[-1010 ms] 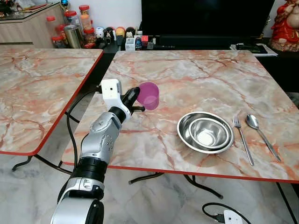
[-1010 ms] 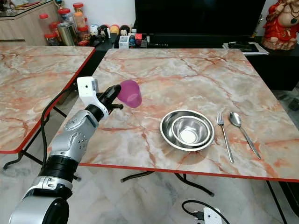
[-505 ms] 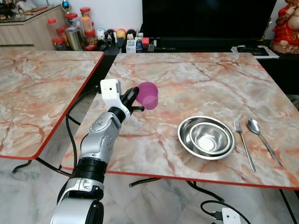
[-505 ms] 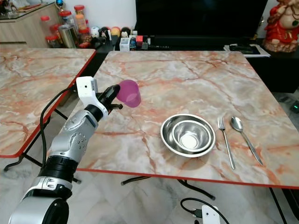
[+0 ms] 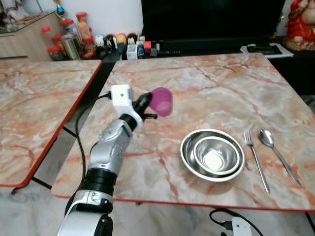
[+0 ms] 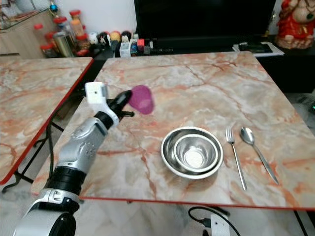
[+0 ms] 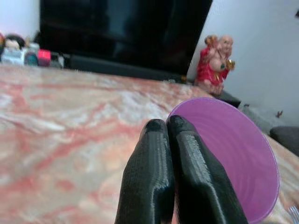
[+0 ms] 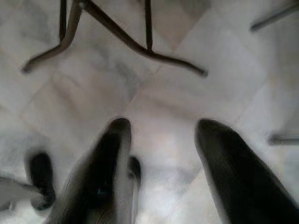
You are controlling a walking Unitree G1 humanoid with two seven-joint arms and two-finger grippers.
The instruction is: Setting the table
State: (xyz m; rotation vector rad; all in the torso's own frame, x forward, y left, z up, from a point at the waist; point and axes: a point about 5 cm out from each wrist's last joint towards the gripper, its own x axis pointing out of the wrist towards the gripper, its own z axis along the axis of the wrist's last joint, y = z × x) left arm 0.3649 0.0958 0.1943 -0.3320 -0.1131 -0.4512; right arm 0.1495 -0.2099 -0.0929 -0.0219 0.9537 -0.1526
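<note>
My left gripper (image 5: 147, 102) is shut on the rim of a purple plastic cup (image 5: 161, 101), held tilted on its side above the left part of the marble table (image 5: 206, 83). In the left wrist view the two black fingers (image 7: 163, 172) pinch the purple cup (image 7: 233, 163) at its edge. Two nested steel bowls (image 5: 212, 155) sit near the table's front edge, with a fork (image 5: 256, 157) and a spoon (image 5: 278, 152) just to their right. My right gripper (image 8: 163, 140) hangs open over the tiled floor.
A second marble table (image 5: 34, 103) stands on the left across a narrow gap. Jars and small bottles (image 5: 74, 37) line a low shelf beyond the tables, beside a dark TV (image 5: 211, 19). A red figurine (image 5: 300, 24) stands far right. A power strip (image 5: 241, 227) lies on the floor.
The whole view has shifted and blurred, so the camera has moved closer over the table. The left gripper still holds the purple cup, now a little further over the table.
</note>
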